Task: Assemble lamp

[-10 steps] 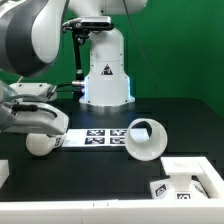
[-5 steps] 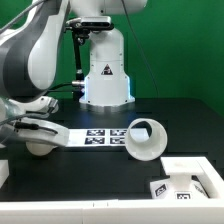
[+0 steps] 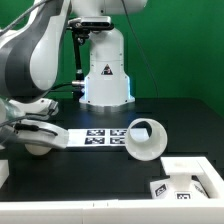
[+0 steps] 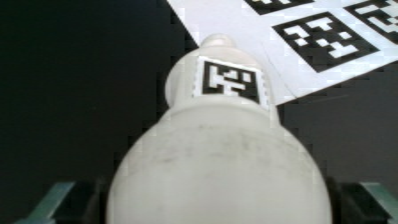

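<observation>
Wrist view: the gripper [image 4: 214, 205] straddles the bulb [image 4: 217, 150], one finger on each side; I cannot tell whether they press on it. The bulb lies low over the black desk [image 3: 190, 125], its stem pointing at the marker board [image 4: 294, 35]. In the exterior view, the shade [image 3: 145, 138] lies on its side at the board's right end. The base [image 3: 190, 180] sits further right, nearer the camera.

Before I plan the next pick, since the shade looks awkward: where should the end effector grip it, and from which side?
Probably the rim of the shade: pinch the thin wall at its open mouth, coming down from above. It lies on its side on the table, hollow and tapered, with the mouth in plain sight, so the edge is reachable, while a squeeze across the round outer body would likely slip.
</observation>
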Robot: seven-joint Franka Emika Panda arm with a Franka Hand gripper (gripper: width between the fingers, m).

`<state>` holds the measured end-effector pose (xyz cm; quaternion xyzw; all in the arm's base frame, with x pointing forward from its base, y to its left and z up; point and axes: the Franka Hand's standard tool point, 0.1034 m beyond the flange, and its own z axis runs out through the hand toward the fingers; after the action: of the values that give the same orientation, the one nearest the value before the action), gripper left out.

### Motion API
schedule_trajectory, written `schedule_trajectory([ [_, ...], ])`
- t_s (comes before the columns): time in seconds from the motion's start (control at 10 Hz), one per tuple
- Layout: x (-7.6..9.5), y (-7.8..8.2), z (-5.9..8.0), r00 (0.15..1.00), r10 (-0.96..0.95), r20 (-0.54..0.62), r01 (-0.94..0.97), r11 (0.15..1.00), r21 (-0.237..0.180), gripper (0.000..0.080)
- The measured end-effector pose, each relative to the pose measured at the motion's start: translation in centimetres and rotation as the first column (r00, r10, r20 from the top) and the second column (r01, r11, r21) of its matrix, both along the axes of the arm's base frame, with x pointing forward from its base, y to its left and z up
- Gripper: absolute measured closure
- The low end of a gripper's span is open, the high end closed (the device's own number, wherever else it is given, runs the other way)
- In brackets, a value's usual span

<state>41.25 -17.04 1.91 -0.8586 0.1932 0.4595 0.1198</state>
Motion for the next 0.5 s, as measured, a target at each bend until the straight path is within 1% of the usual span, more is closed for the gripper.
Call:
schedule_trajectory([
  [0.2, 0.0, 0.0, 0.0, 1.0, 0.0, 0.002, 0.0, 1.0, -0.001, 0.0229],
  [0.3, 0.4, 0.1, 0.3, 1.0, 0.004, 0.014, -0.004, 1.0, -0.005, 0.0229],
  [0.4, 1.2, 0.9, 1.5, 1.0, 0.02, 0.02, -0.02, 1.0, 0.0, 0.0229],
  [0.5, 3.3, 2.2, 3.5, 0.995, 0.058, 0.087, -0.057, 0.998, -0.017, 0.0229],
])
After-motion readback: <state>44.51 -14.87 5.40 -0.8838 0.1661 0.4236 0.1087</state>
